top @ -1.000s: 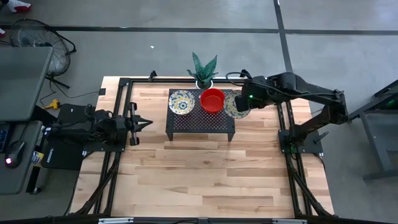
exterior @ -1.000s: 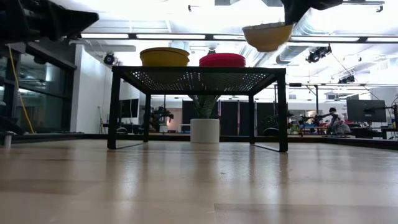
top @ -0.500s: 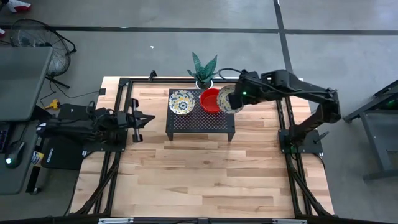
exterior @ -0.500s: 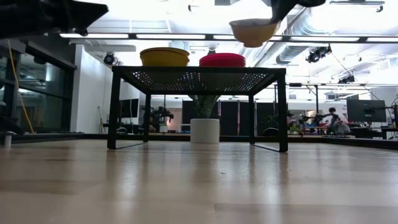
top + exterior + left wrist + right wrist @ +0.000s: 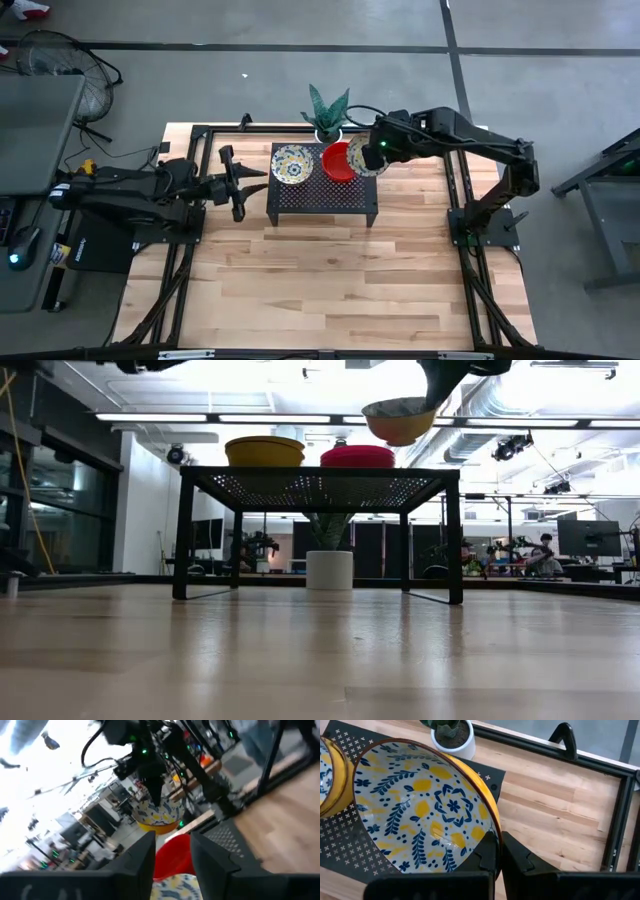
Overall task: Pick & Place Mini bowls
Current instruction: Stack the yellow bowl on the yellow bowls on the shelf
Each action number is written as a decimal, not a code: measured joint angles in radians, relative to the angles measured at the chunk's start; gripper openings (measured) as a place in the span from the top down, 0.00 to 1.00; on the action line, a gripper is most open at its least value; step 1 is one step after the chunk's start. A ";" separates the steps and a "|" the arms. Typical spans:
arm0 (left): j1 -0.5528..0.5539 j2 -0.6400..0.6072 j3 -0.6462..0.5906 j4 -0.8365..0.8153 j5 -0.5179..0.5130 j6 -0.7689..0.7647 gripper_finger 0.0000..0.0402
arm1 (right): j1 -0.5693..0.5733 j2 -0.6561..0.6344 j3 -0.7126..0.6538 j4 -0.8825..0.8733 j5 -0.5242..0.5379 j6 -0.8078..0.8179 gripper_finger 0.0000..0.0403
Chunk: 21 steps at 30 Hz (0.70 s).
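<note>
The right tool pinches the patterned bowl's rim above the black perforated stand.

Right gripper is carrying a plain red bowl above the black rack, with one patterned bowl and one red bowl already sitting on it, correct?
Not quite. The right gripper holds a yellow patterned bowl, not a red one, as the right wrist view shows. The rack does carry one patterned bowl and one red bowl.

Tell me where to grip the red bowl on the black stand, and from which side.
Pinch the red bowl by its rim, coming straight down. It sits upright and open-topped on the stand. Take the front edge: a patterned bowl stands on one side, and the right gripper holds another over the other.
</note>
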 joint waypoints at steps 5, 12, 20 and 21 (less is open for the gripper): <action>0.000 0.055 0.107 -0.043 -0.003 0.150 0.69 | -0.015 0.000 0.000 0.000 -0.016 -0.051 1.00; 0.000 0.205 0.253 -0.059 -0.023 0.194 0.69 | -0.034 0.000 0.000 0.005 -0.044 -0.148 1.00; 0.000 0.436 0.438 -0.060 -0.117 -0.141 0.69 | -0.035 0.000 -0.001 0.046 0.053 -0.206 1.00; 0.000 0.465 0.460 -0.059 -0.128 -0.188 0.69 | -0.035 0.000 -0.001 0.046 0.066 -0.210 1.00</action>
